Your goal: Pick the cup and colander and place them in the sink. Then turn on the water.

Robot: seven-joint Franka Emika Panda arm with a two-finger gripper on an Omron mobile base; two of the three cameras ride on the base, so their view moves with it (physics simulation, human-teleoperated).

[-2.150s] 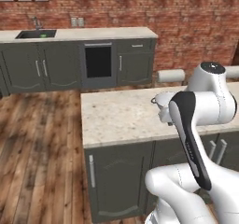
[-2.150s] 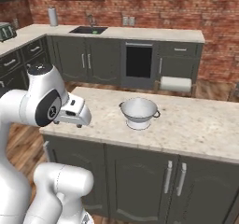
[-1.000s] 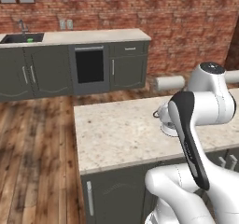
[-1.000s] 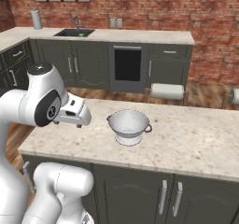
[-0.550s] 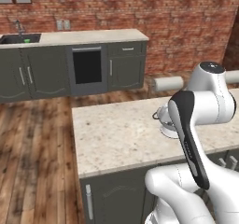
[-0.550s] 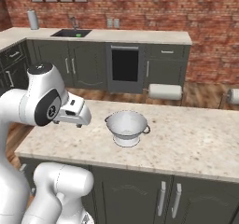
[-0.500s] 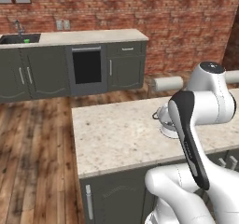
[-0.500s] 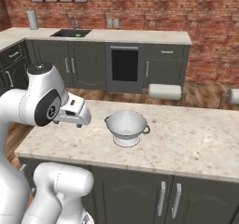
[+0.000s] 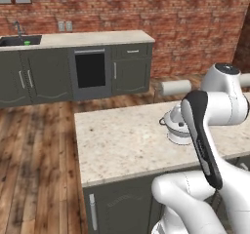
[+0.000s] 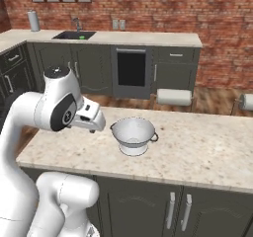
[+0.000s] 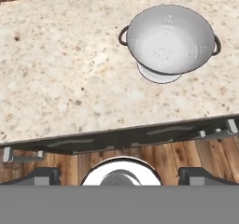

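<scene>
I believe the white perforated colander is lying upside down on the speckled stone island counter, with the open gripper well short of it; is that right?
Not quite: the white perforated colander stands upright on its ring foot, bowl opening upward, as the hand view shows. The rest holds: it sits on the speckled stone island counter, and the open gripper is well short of it.

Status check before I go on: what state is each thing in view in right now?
colander: upright on the island counter, empty, not held.
gripper: open, holding nothing, short of the colander.
cup: in the sink on the far counter.
faucet: no water visible.
</scene>
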